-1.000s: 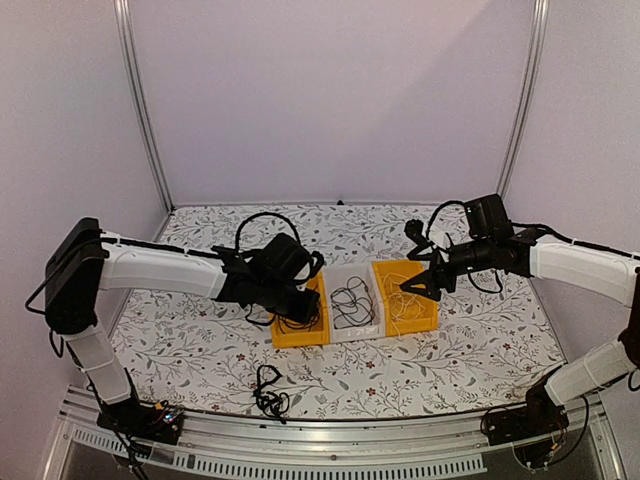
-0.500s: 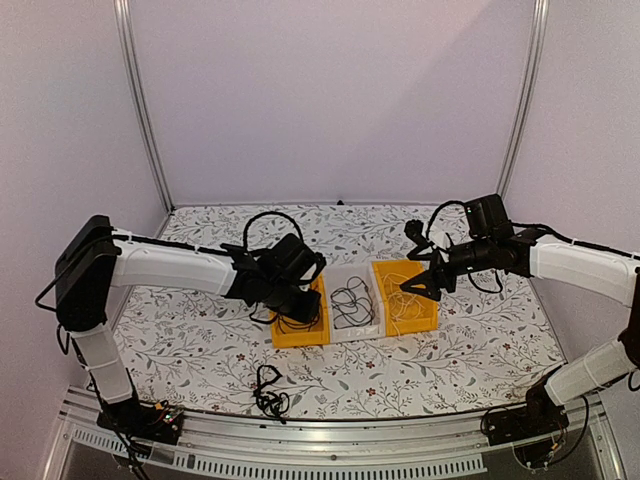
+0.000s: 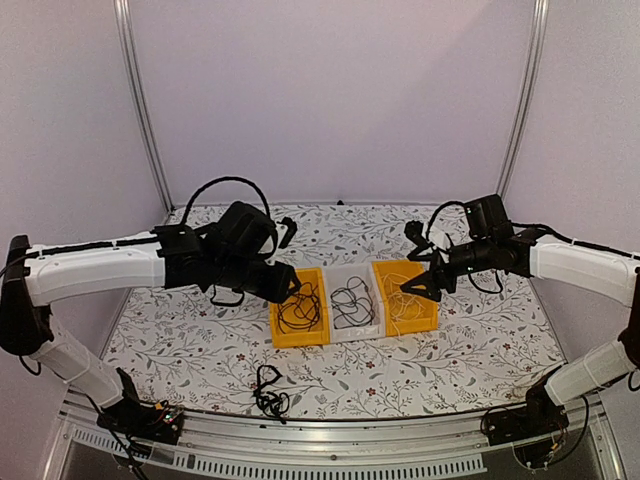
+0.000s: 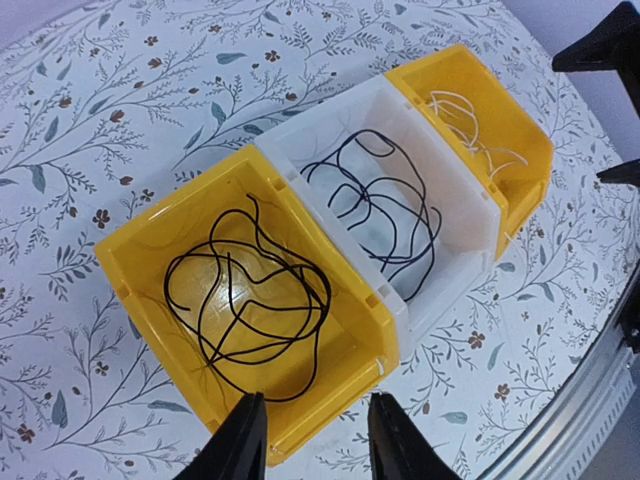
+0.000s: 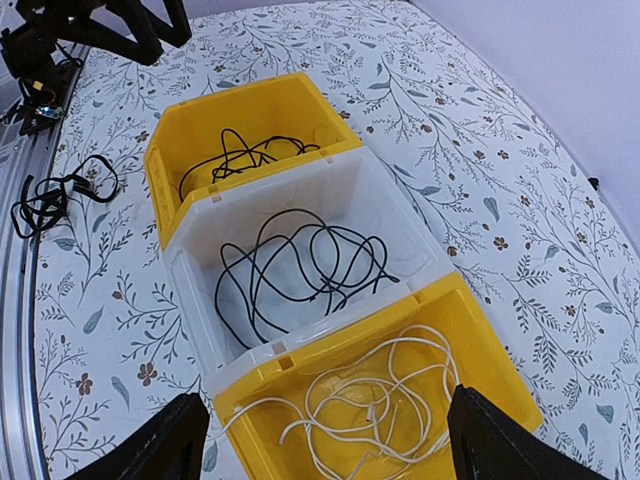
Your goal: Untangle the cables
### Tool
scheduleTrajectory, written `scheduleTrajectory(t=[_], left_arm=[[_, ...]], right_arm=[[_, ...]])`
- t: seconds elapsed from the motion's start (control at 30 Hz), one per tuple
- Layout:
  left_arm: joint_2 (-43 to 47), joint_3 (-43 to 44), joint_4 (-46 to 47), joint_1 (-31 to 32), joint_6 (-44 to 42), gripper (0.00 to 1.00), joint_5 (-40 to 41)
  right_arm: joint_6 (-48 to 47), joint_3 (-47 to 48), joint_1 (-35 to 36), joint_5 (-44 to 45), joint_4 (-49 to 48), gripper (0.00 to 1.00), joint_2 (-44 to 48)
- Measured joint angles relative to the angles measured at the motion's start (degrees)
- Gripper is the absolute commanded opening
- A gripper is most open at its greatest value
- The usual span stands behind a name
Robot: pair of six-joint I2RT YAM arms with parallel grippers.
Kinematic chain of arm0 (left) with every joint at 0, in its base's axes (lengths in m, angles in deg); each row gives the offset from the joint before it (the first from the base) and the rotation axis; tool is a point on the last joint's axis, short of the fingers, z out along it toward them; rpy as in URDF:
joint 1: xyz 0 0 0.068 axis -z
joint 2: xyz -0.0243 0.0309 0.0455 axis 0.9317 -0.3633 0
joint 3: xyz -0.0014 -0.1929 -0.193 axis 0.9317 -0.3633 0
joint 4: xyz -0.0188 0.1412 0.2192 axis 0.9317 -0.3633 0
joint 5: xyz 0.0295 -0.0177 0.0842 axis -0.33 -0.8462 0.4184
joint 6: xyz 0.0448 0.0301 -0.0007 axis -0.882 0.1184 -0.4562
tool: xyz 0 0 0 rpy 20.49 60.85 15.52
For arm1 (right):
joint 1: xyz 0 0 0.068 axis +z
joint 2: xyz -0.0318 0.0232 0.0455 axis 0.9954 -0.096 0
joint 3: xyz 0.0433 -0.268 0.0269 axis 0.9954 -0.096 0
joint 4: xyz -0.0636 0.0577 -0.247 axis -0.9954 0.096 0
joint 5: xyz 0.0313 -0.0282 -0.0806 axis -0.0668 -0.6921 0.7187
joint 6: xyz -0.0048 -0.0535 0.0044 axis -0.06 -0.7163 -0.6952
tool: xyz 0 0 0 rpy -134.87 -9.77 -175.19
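I've got the left gripper [image 4: 318,445] half-open and empty over the bins [image 4: 345,345]; the right gripper [image 5: 330,450] is wide open and empty. Cables [image 3: 268,390] lie tangled at their six o'clock.

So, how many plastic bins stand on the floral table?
3, side by side: the left yellow plastic bin, the white plastic bin in the middle, the right yellow plastic bin. None seems hidden.

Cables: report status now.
Left end effector open, empty; right end effector open, empty. Three cables lie one per bin. Black tangle loose at front edge, nothing blocking it.
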Motion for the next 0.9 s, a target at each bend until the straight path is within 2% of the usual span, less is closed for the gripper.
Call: scheduleTrajectory(t=[0.2, 0.33, 0.5, 0.67, 0.9], left_arm=[[7.76, -6.29, -2.97, 1.20, -0.63, 0.35, -1.60], [9.62, -11.82, -6.91, 1.84, 0.94, 0.38, -4.04], [10.40, -19.71, -8.41, 2.34, 5.60, 0.49, -8.85], [10.40, -24.48, -6.86, 2.51, 9.27, 0.49, -12.17], [9.20, -27.54, 0.57, 2.51, 11.58, 0.47, -15.39]], right_arm=[[-0.85, 0.17, 0.02, -0.57, 1.05, 0.86, 0.57], [-1.86, 1.68, 0.72, -1.16, 2.29, 0.86, 1.31], [-2.75, 4.22, 3.30, -1.33, 4.42, 0.85, 1.20], [-3.39, 6.84, 7.26, -1.68, 6.43, 0.85, 0.33], [-3.23, 10.03, 14.08, -5.53, 8.66, 0.85, -3.61]])
